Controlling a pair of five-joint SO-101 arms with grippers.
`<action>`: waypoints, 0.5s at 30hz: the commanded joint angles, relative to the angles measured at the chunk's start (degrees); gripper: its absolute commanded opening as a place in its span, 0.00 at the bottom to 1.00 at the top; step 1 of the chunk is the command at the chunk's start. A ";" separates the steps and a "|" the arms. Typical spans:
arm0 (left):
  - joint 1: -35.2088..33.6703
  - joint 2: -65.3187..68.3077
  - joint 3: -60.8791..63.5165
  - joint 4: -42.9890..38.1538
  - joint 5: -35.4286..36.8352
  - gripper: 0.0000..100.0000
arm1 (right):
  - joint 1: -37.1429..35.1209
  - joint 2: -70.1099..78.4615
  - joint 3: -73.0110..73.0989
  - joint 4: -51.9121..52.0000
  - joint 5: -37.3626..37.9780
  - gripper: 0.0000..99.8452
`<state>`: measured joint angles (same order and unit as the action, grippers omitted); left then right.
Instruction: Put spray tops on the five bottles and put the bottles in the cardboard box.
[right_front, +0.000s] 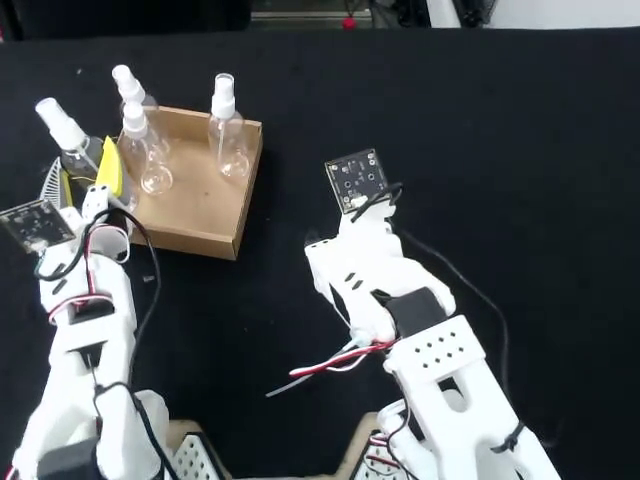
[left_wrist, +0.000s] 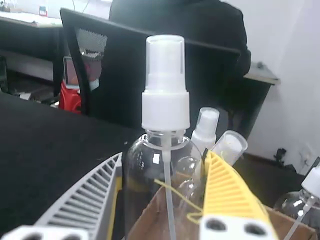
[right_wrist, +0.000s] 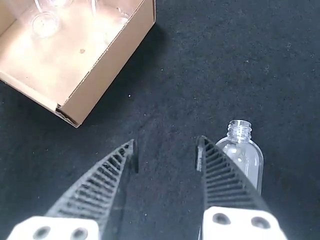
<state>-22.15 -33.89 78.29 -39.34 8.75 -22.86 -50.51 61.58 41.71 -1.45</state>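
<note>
- The cardboard box (right_front: 200, 215) sits open on the black desk (right_front: 480, 150), and three clear bottles with white spray tops are inside it.
- One capped bottle (right_front: 230, 140) stands upright near the far right wall of the box.
- A second capped bottle (right_front: 145, 155) leans near the left wall, with a third (right_front: 130, 88) at the far left corner behind it.
- The left hand (right_front: 80, 175) is clenched around a fourth bottle (right_front: 72, 145) at the left edge of the box. Its grey and yellow fingers (left_wrist: 227, 192) press either side of the clear body.
- That held bottle (left_wrist: 157, 165) carries a white spray top (left_wrist: 165, 85), and its dip tube runs down inside. I cannot tell whether its base is over the box floor or outside the wall.
- The right hand (right_wrist: 166, 145) is released, with its fingers spread above bare desk, well apart from the box (right_wrist: 107, 60).
- A fifth bottle (right_wrist: 242, 152), with a bare threaded neck and no spray top, rests on the desk just outside one finger of the right hand.
</note>
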 joint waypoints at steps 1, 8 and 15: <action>0.57 2.90 -4.97 -2.37 -0.26 0.17 | 1.23 -1.27 -0.31 -1.14 0.00 0.18; 0.75 10.55 -5.32 -12.40 -0.35 0.17 | 1.23 -1.27 -0.31 -1.05 0.00 0.18; 0.84 19.08 -5.32 -21.01 -0.35 0.17 | 4.57 -1.27 -0.40 -1.41 0.00 0.18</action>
<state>-22.15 -17.98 76.53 -54.46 8.75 -21.10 -50.51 61.58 41.71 -1.45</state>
